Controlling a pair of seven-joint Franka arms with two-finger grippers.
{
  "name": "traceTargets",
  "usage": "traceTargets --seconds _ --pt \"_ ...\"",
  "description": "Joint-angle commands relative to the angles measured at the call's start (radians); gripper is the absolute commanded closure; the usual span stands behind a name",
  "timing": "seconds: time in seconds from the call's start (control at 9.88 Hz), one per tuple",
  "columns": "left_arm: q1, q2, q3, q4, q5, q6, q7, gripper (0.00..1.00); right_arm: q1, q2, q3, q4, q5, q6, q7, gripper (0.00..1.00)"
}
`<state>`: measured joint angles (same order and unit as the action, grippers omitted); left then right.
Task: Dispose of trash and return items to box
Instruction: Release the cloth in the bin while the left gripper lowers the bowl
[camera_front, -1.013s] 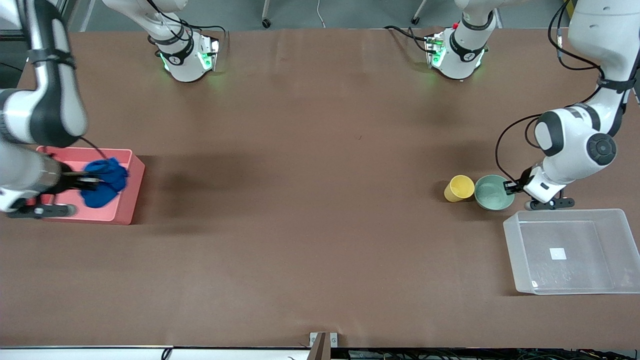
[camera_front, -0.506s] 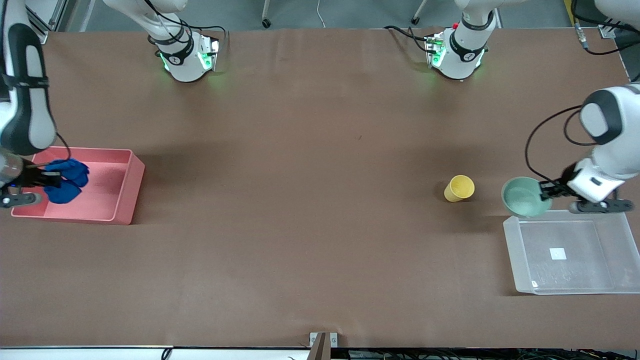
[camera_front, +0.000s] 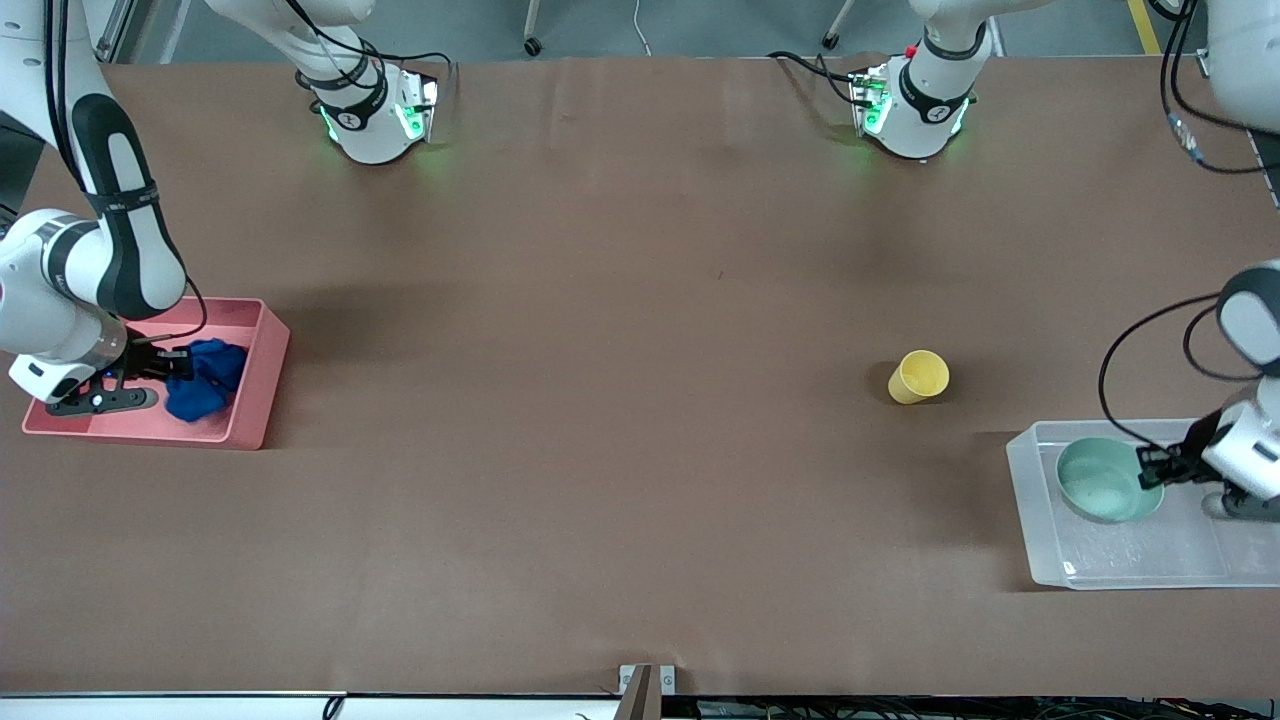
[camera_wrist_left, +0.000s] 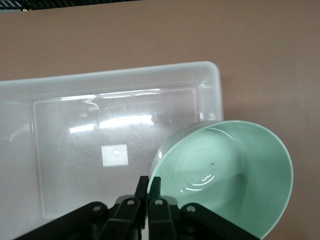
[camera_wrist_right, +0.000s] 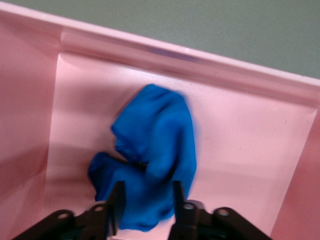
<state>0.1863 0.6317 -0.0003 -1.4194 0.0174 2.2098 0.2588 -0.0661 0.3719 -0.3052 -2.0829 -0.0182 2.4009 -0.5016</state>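
Observation:
The deep-blue rag (camera_front: 205, 385) lies in the pink bin (camera_front: 255, 400); it also shows in the right wrist view (camera_wrist_right: 155, 140). My right gripper (camera_front: 180, 365) is open just above it, its fingers spread either side of the cloth (camera_wrist_right: 147, 187). My left gripper (camera_front: 1150, 467) is shut on the rim of the mint-green bowl (camera_front: 1100, 480) and holds it over the clear bin (camera_front: 1030, 520). In the left wrist view the jaws (camera_wrist_left: 149, 181) pinch the bowl's rim (camera_wrist_left: 235, 165) above the bin (camera_wrist_left: 125, 75) and its white label (camera_wrist_left: 114, 155). The yellow cup (camera_front: 920, 376) sits on the table.
The pink bin (camera_wrist_right: 240, 145) stands at the right arm's end of the table, the clear bin at the left arm's end. Both arm bases (camera_front: 375, 115) (camera_front: 915, 105) stand at the table's edge farthest from the front camera. A brown cover lies over the table.
My left gripper carried the bowl from beside the cup to over the clear bin. My right gripper let go of the rag, which now lies in the pink bin.

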Motion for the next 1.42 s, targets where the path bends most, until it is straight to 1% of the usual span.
traceTargets --seconds 0.0,0.1,0.2,0.41,0.51,0.71,0.81,0.91,1.01,1.11,1.22,1.32 --pt "0.001 0.158 0.052 0.152 0.03 -0.021 0.057 1.0 0.018 -0.112 0.004 0.024 0.015 -0.117 0.026 0.0" --pt "0.031 0.183 0.049 0.151 0.024 0.002 0.071 1.0 0.029 -0.186 0.026 0.068 0.015 -0.228 0.167 0.0" --pt "0.039 0.201 0.048 0.146 0.007 0.022 0.073 1.0 0.026 -0.244 0.096 0.125 0.015 -0.338 0.308 0.0" --pt "0.039 0.221 0.048 0.142 -0.075 0.024 0.073 0.98 0.026 -0.318 0.187 0.235 0.015 -0.492 0.556 0.0" --pt "0.038 0.241 0.048 0.145 -0.092 0.036 0.073 0.98 0.023 -0.339 0.222 0.32 0.015 -0.587 0.614 0.0" --pt "0.048 0.272 0.046 0.142 -0.135 0.08 0.076 0.96 0.023 -0.34 0.224 0.54 0.014 -0.812 0.612 0.0" --pt "0.048 0.278 0.048 0.139 -0.151 0.097 0.077 0.96 0.022 -0.341 0.224 0.626 0.014 -0.918 0.615 0.0" --pt "0.05 0.279 0.046 0.128 -0.158 0.103 0.085 0.93 0.019 -0.347 0.222 0.664 0.012 -0.969 0.609 0.0" --pt "0.05 0.276 0.048 0.128 -0.172 0.103 0.085 0.88 0.017 -0.393 0.221 0.65 0.012 -0.974 0.609 0.0" --pt "0.05 0.272 0.048 0.128 -0.172 0.102 0.082 0.79 0.019 -0.415 0.219 0.599 0.012 -0.959 0.607 0.0" --pt "0.048 0.258 0.048 0.128 -0.172 0.1 0.079 0.62 0.016 -0.43 0.219 0.571 0.012 -0.935 0.604 0.0" --pt "0.048 0.241 0.048 0.125 -0.172 0.091 0.076 0.4 0.022 -0.43 0.222 0.567 0.006 -0.922 0.603 0.0"
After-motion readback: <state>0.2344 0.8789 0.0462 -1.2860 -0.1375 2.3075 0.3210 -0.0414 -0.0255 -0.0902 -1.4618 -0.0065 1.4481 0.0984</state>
